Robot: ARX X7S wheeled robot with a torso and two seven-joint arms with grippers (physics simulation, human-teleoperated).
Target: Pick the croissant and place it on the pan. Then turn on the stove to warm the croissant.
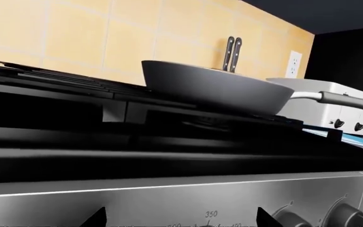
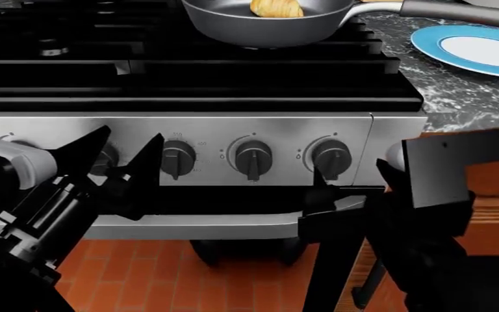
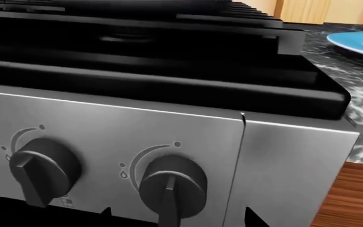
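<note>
croissant (image 2: 275, 7) sits in pan (image 2: 262, 23) on stove (image 2: 189, 84). knobs untouched. my left gripper (image 2: 127, 162) open; right gripper (image 2: 340, 195) jaws parted, empty.

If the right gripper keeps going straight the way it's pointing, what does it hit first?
Most likely the rightmost knob on the stove's steel front panel. The right wrist view has that knob almost centered between the open jaws of the right gripper. The remaining gap is hard to judge.
</note>
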